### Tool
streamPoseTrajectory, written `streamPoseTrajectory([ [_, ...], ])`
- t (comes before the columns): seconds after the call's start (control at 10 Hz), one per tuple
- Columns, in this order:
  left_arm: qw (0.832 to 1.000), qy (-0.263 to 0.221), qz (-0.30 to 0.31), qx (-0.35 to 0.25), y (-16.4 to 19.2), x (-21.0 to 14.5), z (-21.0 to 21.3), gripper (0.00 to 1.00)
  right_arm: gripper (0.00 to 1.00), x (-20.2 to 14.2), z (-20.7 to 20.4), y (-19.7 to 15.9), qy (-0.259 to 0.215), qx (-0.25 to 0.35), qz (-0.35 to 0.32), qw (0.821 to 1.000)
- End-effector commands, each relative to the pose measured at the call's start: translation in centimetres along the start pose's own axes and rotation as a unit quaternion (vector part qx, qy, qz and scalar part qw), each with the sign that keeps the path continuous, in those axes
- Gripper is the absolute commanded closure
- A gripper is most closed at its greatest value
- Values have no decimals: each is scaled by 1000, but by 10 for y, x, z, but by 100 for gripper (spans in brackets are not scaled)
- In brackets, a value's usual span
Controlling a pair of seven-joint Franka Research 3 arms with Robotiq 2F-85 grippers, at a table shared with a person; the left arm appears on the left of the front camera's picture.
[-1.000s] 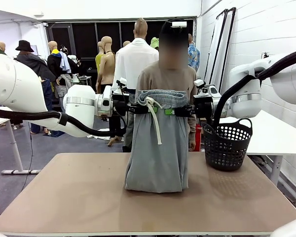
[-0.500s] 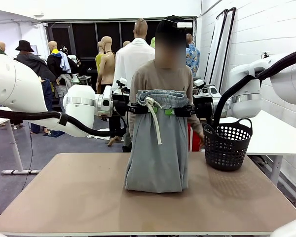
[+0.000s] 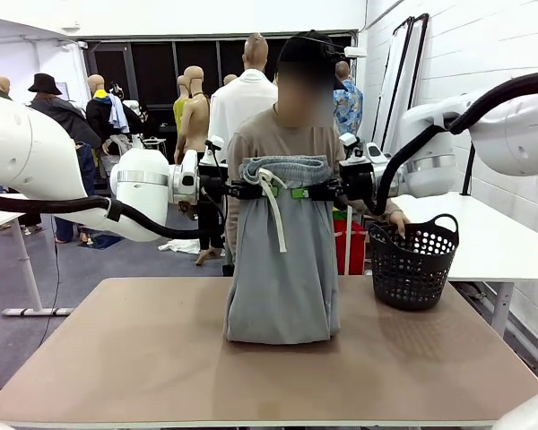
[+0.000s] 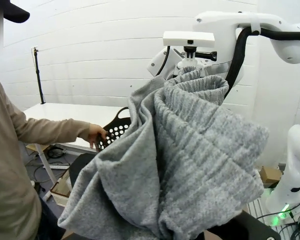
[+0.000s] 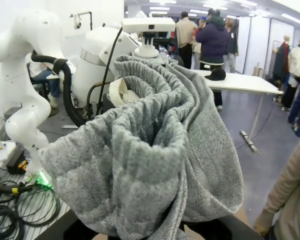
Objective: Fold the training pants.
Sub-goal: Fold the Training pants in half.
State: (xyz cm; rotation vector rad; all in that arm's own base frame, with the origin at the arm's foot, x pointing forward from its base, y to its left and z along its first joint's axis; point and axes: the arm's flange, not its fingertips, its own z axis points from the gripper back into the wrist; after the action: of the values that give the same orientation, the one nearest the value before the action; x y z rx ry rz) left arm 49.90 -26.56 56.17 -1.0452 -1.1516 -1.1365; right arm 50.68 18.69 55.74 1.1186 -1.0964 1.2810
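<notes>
The training pants (image 3: pixel 278 260) hang upright between the two arms, their lower end resting on the bench (image 3: pixel 143 358). The left gripper (image 3: pixel 249 190) clamps one side of the waistband and the right gripper (image 3: pixel 316 191) the other, holding it stretched level between them.

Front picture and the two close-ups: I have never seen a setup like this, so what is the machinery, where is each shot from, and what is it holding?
Two white robot arms share a brown table with a person at its far side. The front picture looks across it. The left gripper and right gripper each pinch the waistband of the grey training pants, whose lower end rests on the table. The close-ups come from cameras on each wrist, with fabric right in front. The person's hand touches a black basket.
</notes>
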Motion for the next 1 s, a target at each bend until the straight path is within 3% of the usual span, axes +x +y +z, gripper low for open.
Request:
streamPoseTrajectory([
  [0.0, 1000, 16, 0, 12, 26, 10, -5, 100, 100, 14, -8, -23, 13, -7, 4, 1000],
  [0.4, 998, 14, -42, 41, 65, 44, -3, 100, 100, 40, -16, -54, 2, -21, 57, 998],
  [0.9, 998, 6, -47, 35, 59, 40, 2, 100, 100, 37, -10, -50, 3, -31, 48, 998],
])
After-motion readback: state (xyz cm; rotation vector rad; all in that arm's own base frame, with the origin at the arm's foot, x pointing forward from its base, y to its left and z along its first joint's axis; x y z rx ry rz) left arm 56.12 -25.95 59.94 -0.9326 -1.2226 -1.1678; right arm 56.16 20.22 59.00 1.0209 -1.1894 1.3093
